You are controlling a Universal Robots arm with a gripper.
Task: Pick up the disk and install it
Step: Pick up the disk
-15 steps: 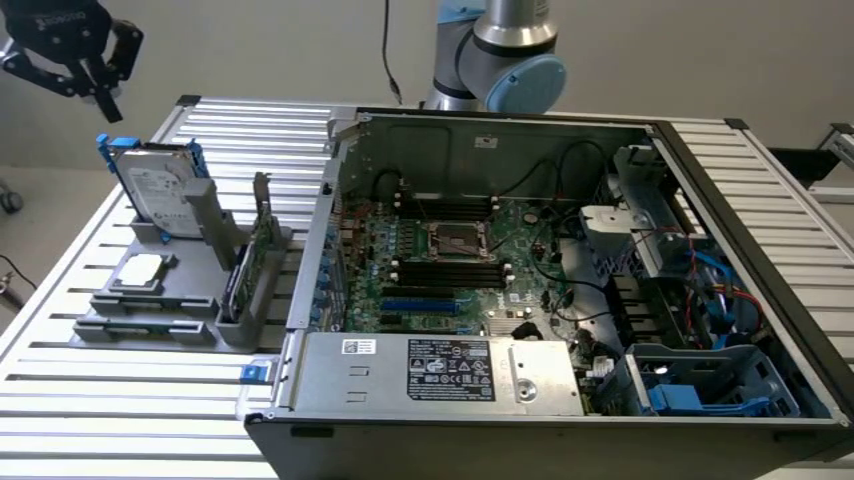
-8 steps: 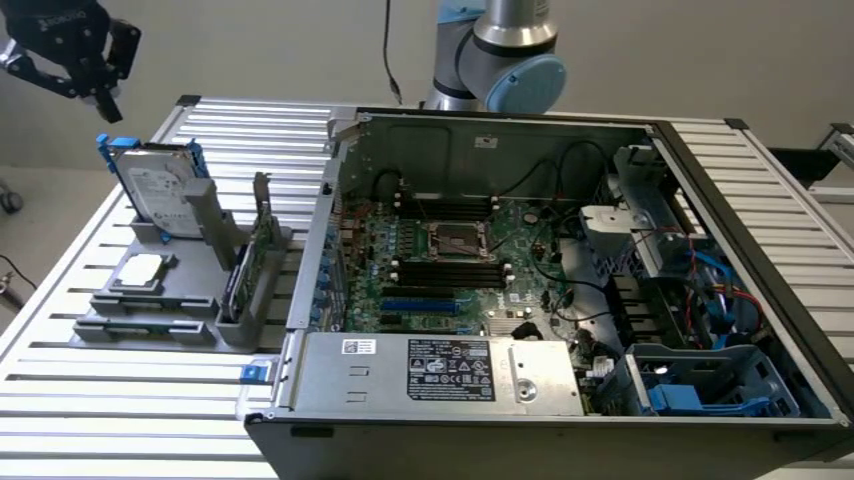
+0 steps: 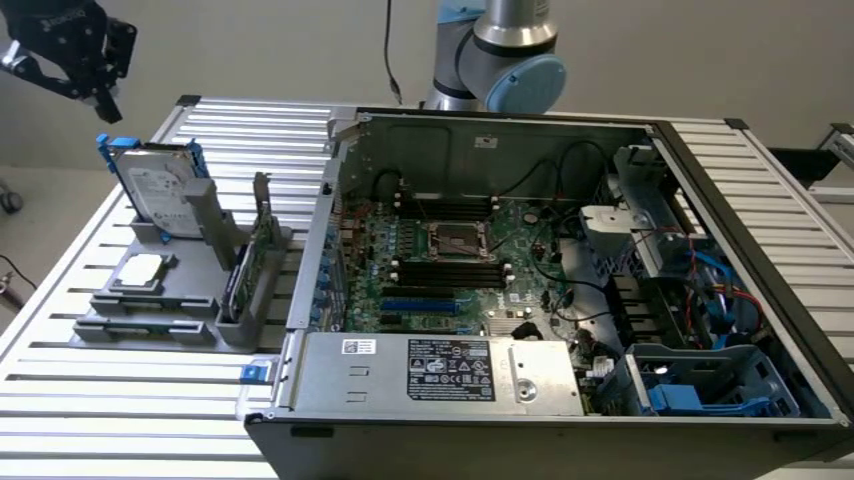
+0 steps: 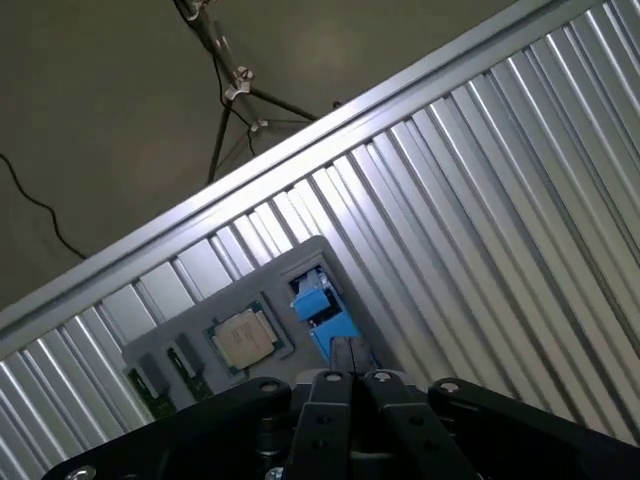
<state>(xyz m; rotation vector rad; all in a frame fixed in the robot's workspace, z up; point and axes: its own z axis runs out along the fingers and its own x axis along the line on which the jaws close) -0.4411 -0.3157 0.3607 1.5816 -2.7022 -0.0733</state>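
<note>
Outside you get the computer case (image 3: pixel 467 140); at the wrist, a tripod (image 4: pixel 235 90). Your disk (image 3: pixel 158 195) stands upright (blue frame, white label); gripper (image 3: pixel 107 105) clenched, empty.

Table (image 3: pixel 747 170): ribbed metal top.
Computer case (image 3: pixel 507 135): open, mid-table.
Circuit board (image 3: pixel 441 270): centre of the case.
Power supply (image 3: pixel 441 375): silver box, case's 6 o'clock.
Grey holder (image 3: pixel 147 325): case's 9 o'clock.
Chip (image 3: pixel 144 270): square, flat on the holder.
</note>
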